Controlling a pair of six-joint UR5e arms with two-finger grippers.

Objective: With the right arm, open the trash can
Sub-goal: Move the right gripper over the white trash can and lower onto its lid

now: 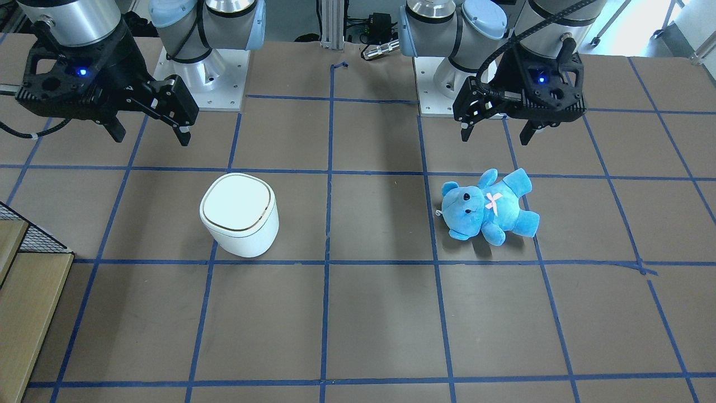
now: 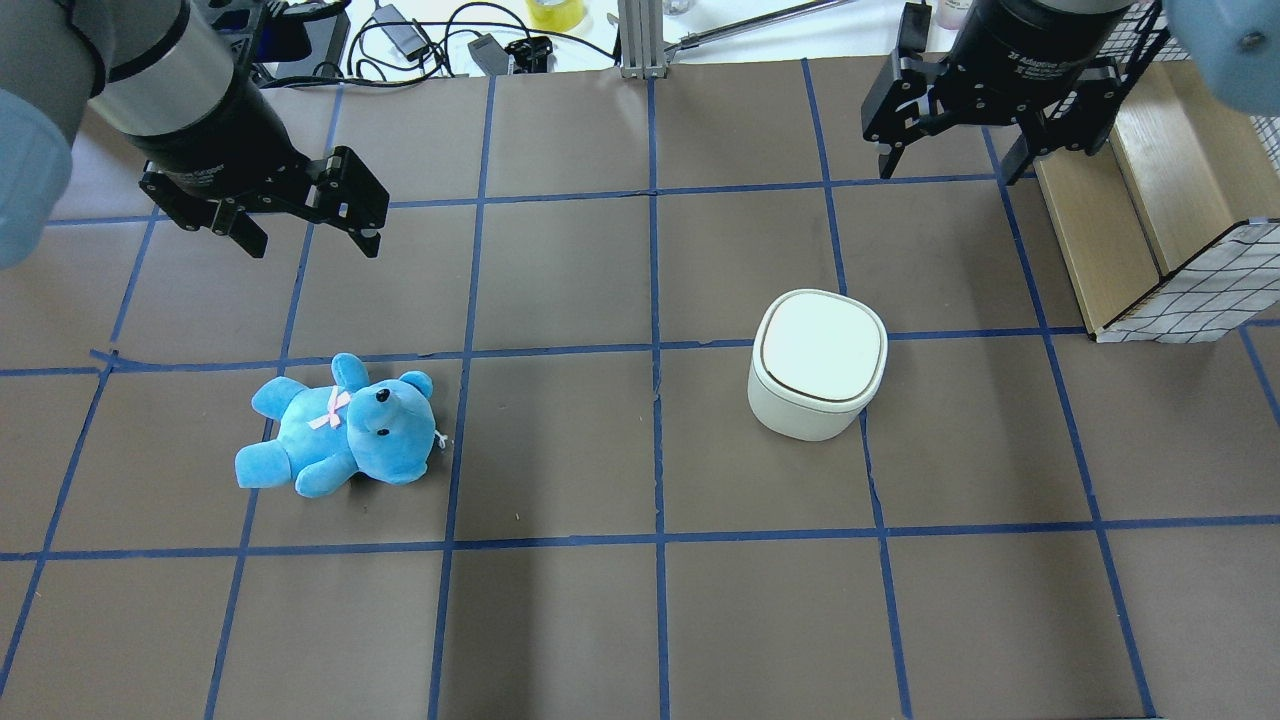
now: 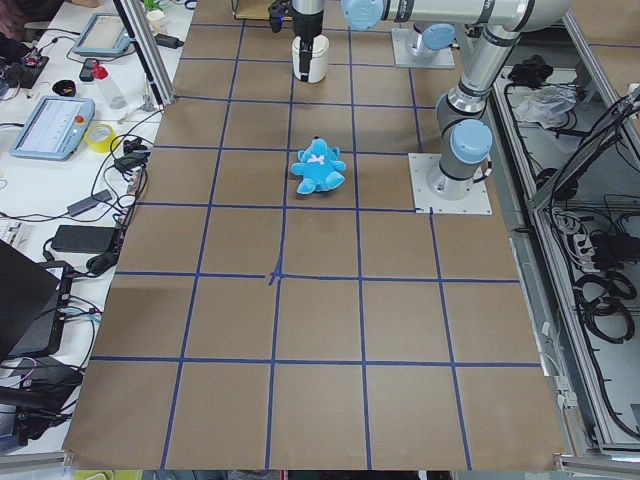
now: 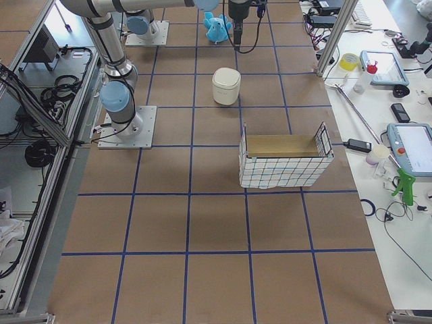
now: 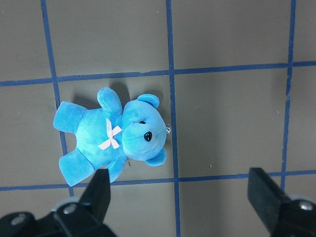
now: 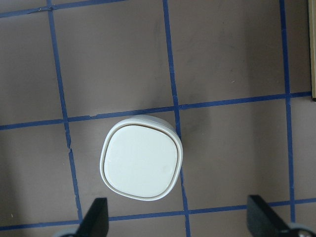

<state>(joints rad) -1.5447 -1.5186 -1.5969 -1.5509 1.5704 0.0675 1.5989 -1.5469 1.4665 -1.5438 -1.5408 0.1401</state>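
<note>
— Brown table, blue tape grid, seen from the front. Where is the bin?

— Upright on the table, between 4 and 5 o'clock from the right gripper. That gripper hangs raised and well apart from it, jaws spread wide, holding nothing.

— And the left gripper?

— Spread and empty too, up above the bear. So the right arm is plainly the nearer one.

— From overhead?

— There the bin sits at 7 o'clock from the right gripper. A crate lies at 2 o'clock from the bin, apart from it.

— And the right wrist view?

— It looks straight down. The bin is at 11 o'clock from the midpoint between the two fingers, nearer the one on the view's left. I judge the gripper must shift that way and descend.

— How does the bin look?

— White and rounded-square, with no real long axis. Its lid lies flat and shut, edged by a thin tan ring. No handle shows, so I cannot tell how it opens.
</note>
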